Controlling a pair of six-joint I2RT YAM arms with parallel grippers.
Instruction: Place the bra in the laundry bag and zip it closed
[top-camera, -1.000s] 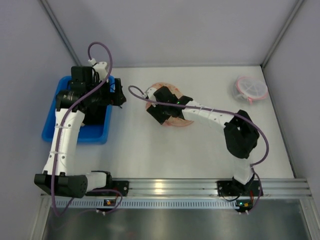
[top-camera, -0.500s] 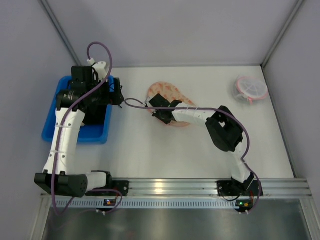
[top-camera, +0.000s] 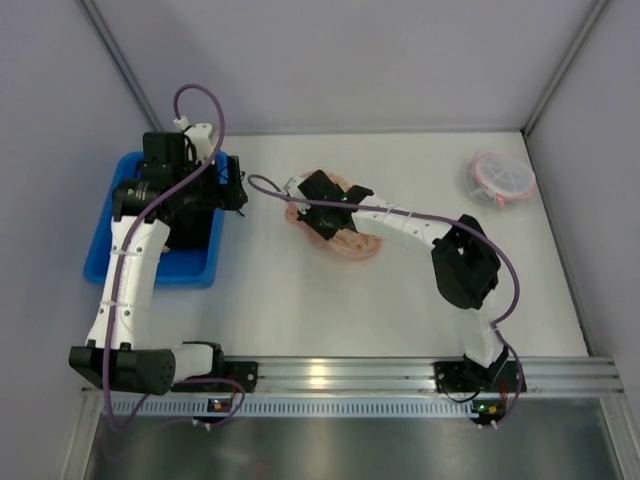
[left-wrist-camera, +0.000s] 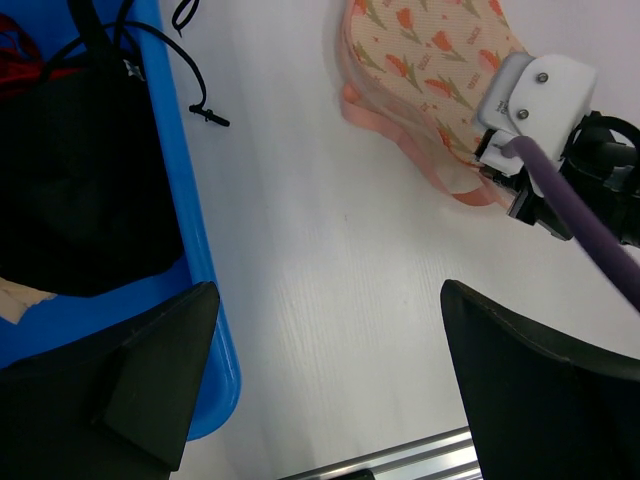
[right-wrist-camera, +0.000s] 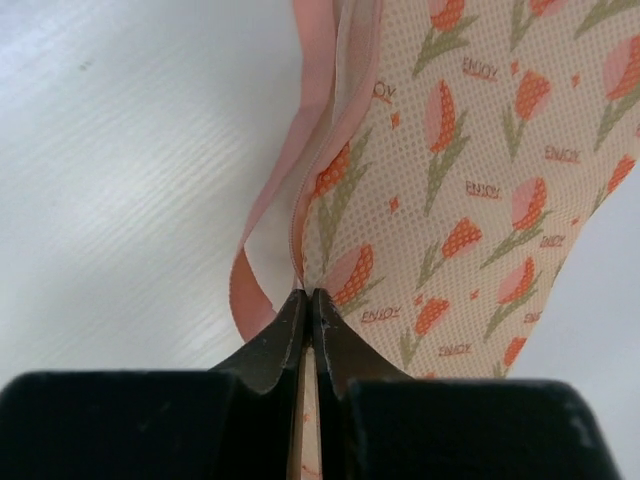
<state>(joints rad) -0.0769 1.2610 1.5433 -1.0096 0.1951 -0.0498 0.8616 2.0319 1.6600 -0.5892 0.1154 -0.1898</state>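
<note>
Peach tulip-print laundry bag (right-wrist-camera: 480, 180) | right gripper (right-wrist-camera: 308, 298) pinching its edge | left gripper (left-wrist-camera: 325, 330) wide open

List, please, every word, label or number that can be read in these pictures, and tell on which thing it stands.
"ENJOY": small orange capitals, repeated many times between the tulip prints on the flat cream-peach mesh laundry bag, in the right wrist view.
Left wrist view: the same small marks on this bag are too blurred to read.
Top view: no text can be read.
</note>
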